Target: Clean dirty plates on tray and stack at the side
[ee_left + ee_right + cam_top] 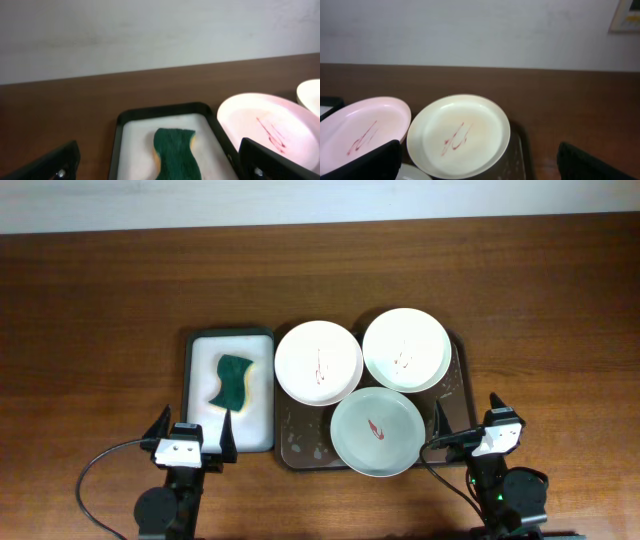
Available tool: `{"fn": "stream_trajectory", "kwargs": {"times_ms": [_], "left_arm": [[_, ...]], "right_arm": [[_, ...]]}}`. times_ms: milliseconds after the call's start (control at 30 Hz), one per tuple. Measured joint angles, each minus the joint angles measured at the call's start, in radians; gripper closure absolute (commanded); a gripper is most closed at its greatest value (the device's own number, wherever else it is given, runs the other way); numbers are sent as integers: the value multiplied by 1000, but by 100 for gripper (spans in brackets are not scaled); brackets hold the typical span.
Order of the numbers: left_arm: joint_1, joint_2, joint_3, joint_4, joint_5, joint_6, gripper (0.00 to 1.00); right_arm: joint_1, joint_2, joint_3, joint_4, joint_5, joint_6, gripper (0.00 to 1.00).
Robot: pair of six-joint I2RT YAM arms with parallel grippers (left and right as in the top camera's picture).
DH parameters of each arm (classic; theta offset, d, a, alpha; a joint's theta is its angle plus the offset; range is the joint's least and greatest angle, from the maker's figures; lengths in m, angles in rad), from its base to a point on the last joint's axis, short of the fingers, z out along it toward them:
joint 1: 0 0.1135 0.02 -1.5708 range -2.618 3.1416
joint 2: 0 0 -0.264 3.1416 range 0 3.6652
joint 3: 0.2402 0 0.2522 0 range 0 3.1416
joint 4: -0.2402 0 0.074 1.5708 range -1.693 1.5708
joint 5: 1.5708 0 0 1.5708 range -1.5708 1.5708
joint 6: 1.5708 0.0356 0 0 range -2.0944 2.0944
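Three plates lie on the dark tray [298, 448]. The white one at left [318, 362] and the cream one at right [405, 349] each carry thin red smears. The pale green-grey plate [377, 431] in front has a red mark in its centre. My left gripper [193, 428] is open at the near end of a small white tray and holds nothing. My right gripper [466, 415] is open beside the dark tray's right front corner, also holding nothing. From the right wrist I see the cream plate [460, 135], the white plate [365, 130] and the tray rim [517, 160].
A green sponge [232, 380] with a yellow underside lies in the small white tray [255, 415], left of the dark tray. In the left wrist view the sponge [175, 152] is straight ahead between my fingers, with the white plate [265, 127] to its right. Brown table surrounds both trays.
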Motion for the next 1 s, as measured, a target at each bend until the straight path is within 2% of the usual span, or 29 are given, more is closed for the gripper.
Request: {"fn": "stream_trajectory", "kwargs": {"times_ms": [233, 500, 700, 800, 867, 933, 1000], "left_arm": [[0, 150, 131, -179, 3, -11, 1], [0, 465, 433, -340, 14, -15, 1], [0, 792, 764, -597, 37, -15, 1], [1, 891, 876, -709, 42, -15, 1], [1, 931, 898, -731, 69, -15, 1], [1, 957, 899, -727, 90, -15, 1], [1, 990, 899, -649, 95, -15, 1]], "right_arm": [[0, 146, 163, -236, -27, 83, 1], [1, 532, 587, -584, -79, 119, 1], [1, 826, 920, -901, -94, 122, 1], [1, 906, 1001, -955, -110, 122, 1], [1, 939, 1022, -955, -139, 122, 1], [1, 957, 1023, -959, -156, 122, 1], [1, 983, 1023, -958, -166, 122, 1]]}}
